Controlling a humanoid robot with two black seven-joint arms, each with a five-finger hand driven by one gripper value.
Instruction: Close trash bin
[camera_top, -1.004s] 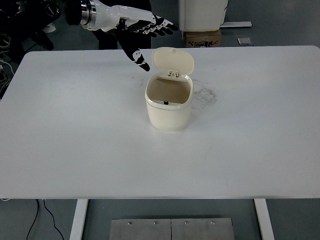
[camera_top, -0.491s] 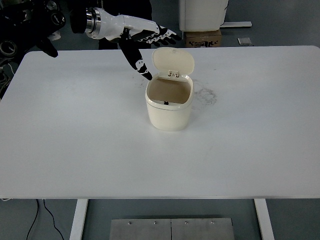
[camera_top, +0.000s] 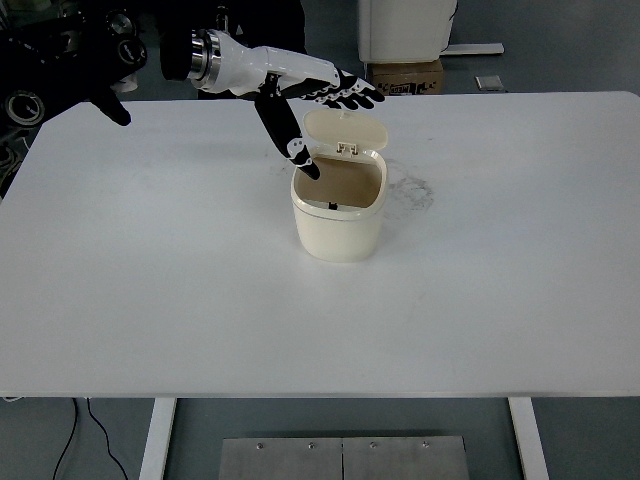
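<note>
The cream trash bin (camera_top: 338, 212) stands upright near the middle of the white table (camera_top: 150, 280), its hinged lid (camera_top: 346, 129) still raised at the back of the open mouth. The left hand (camera_top: 310, 92) reaches in from the upper left with its fingers (camera_top: 350, 92) spread flat and holding nothing, just above and behind the lid, while the thumb hangs down at the bin's left rim.

To do this step well, the hand should bear on the lid's back face near its top edge — far from the hinge, where a light push turns it most easily — and follow it forward and down until it seats on the rim. The thumb looks close to the opening, so it would do best to clear the rim before the lid comes down. The push should stay gentle; the bin is likely light and could slide or tip.

Whether the fingers actually touch the lid cannot be told from this angle. The bin's inside is shadowed, and the right hand is out of view.
</note>
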